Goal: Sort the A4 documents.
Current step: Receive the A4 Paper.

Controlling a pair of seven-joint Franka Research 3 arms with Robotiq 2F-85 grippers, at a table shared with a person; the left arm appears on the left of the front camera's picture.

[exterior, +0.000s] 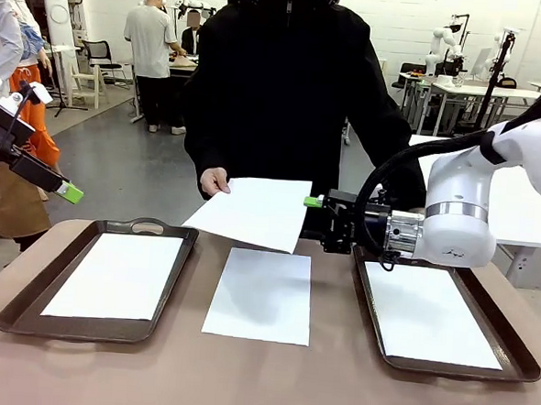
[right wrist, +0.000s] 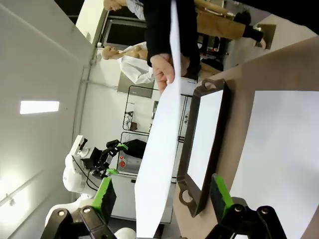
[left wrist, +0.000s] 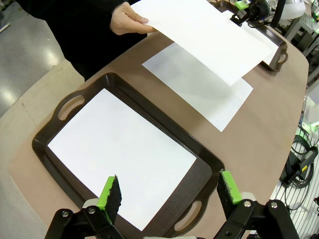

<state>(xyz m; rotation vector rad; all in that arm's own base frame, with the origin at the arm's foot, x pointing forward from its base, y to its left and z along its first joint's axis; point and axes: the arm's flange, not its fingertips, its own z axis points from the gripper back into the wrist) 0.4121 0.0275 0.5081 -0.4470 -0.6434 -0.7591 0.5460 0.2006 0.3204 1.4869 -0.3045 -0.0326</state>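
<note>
Brown table [exterior: 259, 385] is carrying two dark brown handled trays. The left tray [exterior: 21, 307] is lying toward the left side and the right tray [exterior: 521, 363] toward the right, well apart. A person in a black jacket [exterior: 278, 84] is standing at the far edge, between the trays. Farther back, a person in a white T-shirt [exterior: 152, 39] is standing with their back turned, and a chair [exterior: 100, 59] is sitting nearby on the grey floor [exterior: 126, 166]. Black cable [left wrist: 299, 159] is lying looped below the table's end.
</note>
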